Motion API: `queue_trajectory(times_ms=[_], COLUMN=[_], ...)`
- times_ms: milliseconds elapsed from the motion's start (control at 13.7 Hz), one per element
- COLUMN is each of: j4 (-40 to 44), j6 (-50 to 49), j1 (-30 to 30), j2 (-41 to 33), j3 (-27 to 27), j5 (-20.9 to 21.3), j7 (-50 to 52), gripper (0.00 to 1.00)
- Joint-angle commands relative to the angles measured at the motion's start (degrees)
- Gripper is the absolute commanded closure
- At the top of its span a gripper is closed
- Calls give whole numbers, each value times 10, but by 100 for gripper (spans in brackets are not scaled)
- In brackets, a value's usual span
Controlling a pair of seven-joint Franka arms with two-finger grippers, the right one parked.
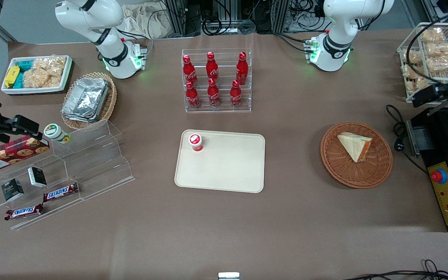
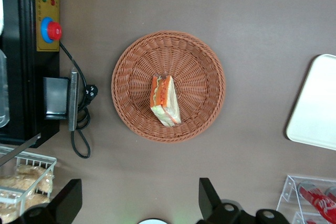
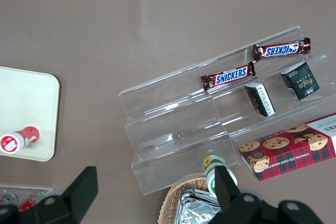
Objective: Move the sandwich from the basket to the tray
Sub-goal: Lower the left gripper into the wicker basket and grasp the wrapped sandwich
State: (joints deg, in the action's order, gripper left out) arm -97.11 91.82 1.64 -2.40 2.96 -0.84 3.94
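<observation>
The sandwich (image 1: 354,144) (image 2: 165,99), a cream wedge with an orange filling edge, lies in the round reddish-brown basket (image 1: 356,179) (image 2: 131,77) toward the working arm's end of the table. The beige tray (image 1: 228,171) (image 2: 317,103) lies flat at the table's middle, and a small red-capped bottle (image 1: 195,141) stands on one corner of it. My gripper (image 1: 430,95) (image 2: 139,200) hangs high over the table, beside the basket and well above it. Its fingers are open and wide apart, with nothing between them.
A black appliance with a red button (image 1: 447,194) and a coiled cable (image 1: 397,128) sit close beside the basket. A wire rack of snack packets (image 1: 430,54) stands near my gripper. A clear rack of cola bottles (image 1: 216,81) stands farther from the front camera than the tray.
</observation>
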Motion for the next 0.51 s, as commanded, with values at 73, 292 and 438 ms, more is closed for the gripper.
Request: queue_trajectory(times_ms=[73,292,438], j4=[-103,-141,-169], j6=[112,186,236], j1=[8,8,9], j2=[8,53,85], j3=[6,6,6], j5=[-7,-19,-31], j7=[50,78,83], gripper=[0,0,0])
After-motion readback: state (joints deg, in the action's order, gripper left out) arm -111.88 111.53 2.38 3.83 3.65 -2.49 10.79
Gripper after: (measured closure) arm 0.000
